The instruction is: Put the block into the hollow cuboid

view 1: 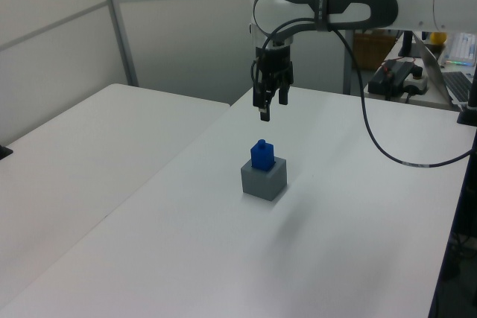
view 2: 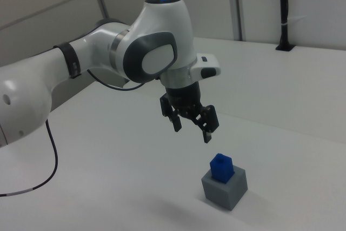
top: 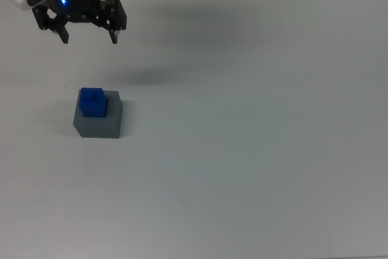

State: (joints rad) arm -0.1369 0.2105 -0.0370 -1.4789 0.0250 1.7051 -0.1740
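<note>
The blue block (top: 93,102) (view 1: 261,155) (view 2: 221,166) stands upright in the top recess of the dark-grey hollow cuboid (top: 99,124) (view 1: 264,180) (view 2: 225,190), its upper part sticking out above the rim. The cuboid rests on the white table. My gripper (top: 89,39) (view 1: 264,112) (view 2: 191,134) hangs open and empty well above the table, apart from both, toward the top view's upper left. Its black fingers (top: 113,34) point down.
The white table (top: 254,119) stretches wide to the top view's right. In the left view a second table (view 1: 67,154) lies at the left, and a black cable (view 1: 373,139) loops down from the arm. Equipment sits at the left view's far right.
</note>
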